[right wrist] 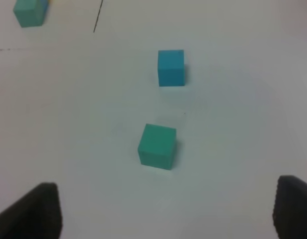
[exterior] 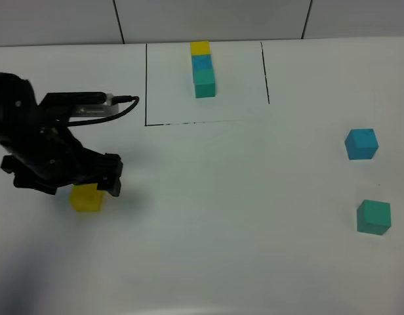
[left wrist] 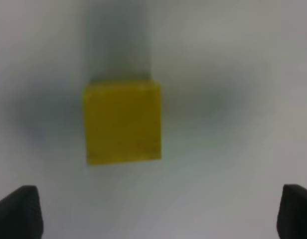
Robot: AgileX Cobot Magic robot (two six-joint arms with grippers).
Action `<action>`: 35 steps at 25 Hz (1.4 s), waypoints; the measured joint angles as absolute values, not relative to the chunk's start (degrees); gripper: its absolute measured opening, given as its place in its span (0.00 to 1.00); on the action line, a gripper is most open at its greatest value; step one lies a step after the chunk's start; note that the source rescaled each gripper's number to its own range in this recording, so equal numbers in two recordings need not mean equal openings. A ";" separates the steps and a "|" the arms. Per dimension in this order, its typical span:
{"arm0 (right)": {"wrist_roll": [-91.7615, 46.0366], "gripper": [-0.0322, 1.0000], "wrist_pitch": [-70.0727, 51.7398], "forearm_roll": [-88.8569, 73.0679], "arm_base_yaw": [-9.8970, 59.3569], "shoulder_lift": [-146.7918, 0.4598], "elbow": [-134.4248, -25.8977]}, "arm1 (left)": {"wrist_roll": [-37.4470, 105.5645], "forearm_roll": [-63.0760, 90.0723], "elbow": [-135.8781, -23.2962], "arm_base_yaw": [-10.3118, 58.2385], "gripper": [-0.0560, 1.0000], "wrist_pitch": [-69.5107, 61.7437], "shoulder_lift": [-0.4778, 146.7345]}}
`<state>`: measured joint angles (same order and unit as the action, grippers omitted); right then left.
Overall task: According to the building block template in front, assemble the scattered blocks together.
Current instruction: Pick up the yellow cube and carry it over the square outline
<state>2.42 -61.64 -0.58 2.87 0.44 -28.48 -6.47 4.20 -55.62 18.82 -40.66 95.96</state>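
Reaching arm: left gripper (left wrist: 156, 214), hanging directly above the yellow cube (exterior: 87, 198) on the left side of the table (exterior: 222, 262).
Left jaw state: spread wide, with nothing between the fingers; from where I stand neither finger touches the cube.
Key relation: in the left wrist view the yellow cube lies just ahead of the fingertips, roughly centred on the gap but not yet inside it. The coming move, as I judge it, is a short descent and advance so that the fingers straddle the cube.
Cube axis: none to favour (a cube has equal sides). Its faces look nearly square to the line between the fingers, so little wrist turn should be needed.
Right gripper (right wrist: 166, 209): fingers apart and empty, out of the high camera's view; it looks down on the teal-green cube (exterior: 374, 216), with the blue cube (exterior: 361, 144) beyond it.
Nearer arm: left for yellow; right for blue and teal-green, both well apart from the yellow cube.
Building block template (exterior: 203, 69): inside the black line frame (exterior: 145, 85) at the far middle; yellow farthest, blue in the middle, teal-green nearest.
Progress: judged to be at the first pick; no loose cube touches another.
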 joint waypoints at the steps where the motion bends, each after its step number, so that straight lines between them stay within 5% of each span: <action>1: 2.42 0.73 -61.64 -0.58 2.87 0.44 -28.48 | -6.70 4.20 -56.84 19.15 0.99 -41.31 97.54; 30: 2.42 0.73 -61.64 -0.63 2.87 0.44 -28.48 | -14.19 -6.35 -58.05 19.45 0.98 -37.51 107.98; 32: 2.42 0.73 -61.64 -0.63 2.87 0.44 -28.48 | -14.19 -6.35 -58.05 19.45 0.92 -37.31 109.33; 35: 2.42 0.73 -61.64 -0.63 2.87 0.44 -28.48 | -14.19 -6.42 -58.05 19.45 0.64 -37.25 109.77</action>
<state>2.42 -61.64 -0.63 2.87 0.44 -28.48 -14.19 -6.42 -58.05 19.45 -37.25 109.77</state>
